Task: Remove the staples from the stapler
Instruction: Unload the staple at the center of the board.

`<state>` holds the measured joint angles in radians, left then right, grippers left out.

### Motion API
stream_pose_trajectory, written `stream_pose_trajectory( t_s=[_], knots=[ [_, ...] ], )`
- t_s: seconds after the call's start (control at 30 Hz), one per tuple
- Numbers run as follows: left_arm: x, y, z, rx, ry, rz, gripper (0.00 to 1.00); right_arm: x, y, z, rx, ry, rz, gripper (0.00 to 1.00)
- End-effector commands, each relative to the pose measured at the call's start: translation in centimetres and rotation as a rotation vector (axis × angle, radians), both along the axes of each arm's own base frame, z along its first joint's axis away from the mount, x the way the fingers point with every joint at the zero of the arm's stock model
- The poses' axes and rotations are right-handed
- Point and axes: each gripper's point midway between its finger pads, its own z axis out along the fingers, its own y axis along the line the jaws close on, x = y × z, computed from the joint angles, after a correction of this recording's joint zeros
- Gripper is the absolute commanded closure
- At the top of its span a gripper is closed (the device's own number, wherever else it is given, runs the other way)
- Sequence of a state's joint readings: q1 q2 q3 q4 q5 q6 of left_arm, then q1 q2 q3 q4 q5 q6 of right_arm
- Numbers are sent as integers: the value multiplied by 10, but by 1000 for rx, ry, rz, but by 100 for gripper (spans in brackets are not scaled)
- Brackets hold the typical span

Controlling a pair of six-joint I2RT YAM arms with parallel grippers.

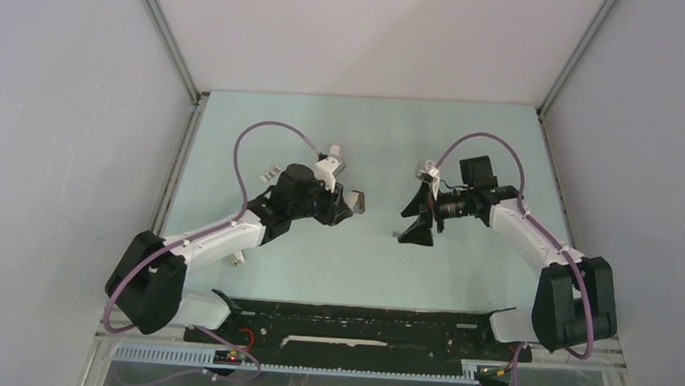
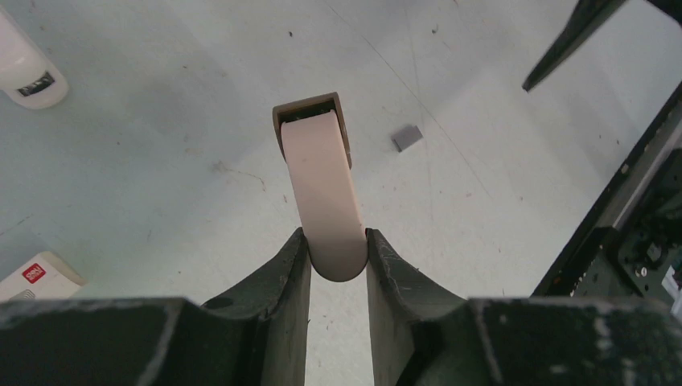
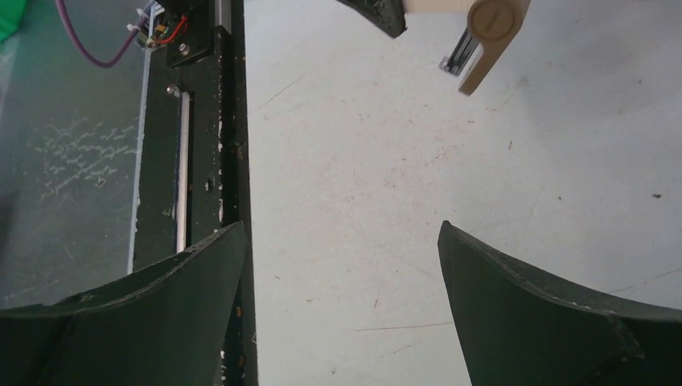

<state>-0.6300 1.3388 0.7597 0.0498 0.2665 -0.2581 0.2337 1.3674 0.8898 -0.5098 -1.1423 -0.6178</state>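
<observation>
Left gripper point(image 2: 338, 251) pinches the stapler point(image 2: 320, 181) by its rounded end; right gripper point(image 3: 342, 241) hangs wide open nearby. Next, it probably must draw staples out.

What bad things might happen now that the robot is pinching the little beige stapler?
1. The left fingers pinch only the rounded end of the stapler, so it might slip or swivel out.
2. The right fingers are wide open and apart from it; reaching in, they might knock it instead of catching the metal channel.
3. A small grey piece, maybe staples, lies on the table and might get swept away.
</observation>
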Motion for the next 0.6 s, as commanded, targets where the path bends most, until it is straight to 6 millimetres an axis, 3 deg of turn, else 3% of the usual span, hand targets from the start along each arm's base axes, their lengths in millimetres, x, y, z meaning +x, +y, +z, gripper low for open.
stream_pose_trajectory(
  t_s=[0.0, 0.57],
  knots=[
    [-7, -9, 26, -47, -162, -106, 100, 10, 7, 16, 34, -111, 63, 0],
    [-24, -20, 48, -127, -293, -250, 100, 17, 21, 13, 84, -110, 140, 0]
  ],
)
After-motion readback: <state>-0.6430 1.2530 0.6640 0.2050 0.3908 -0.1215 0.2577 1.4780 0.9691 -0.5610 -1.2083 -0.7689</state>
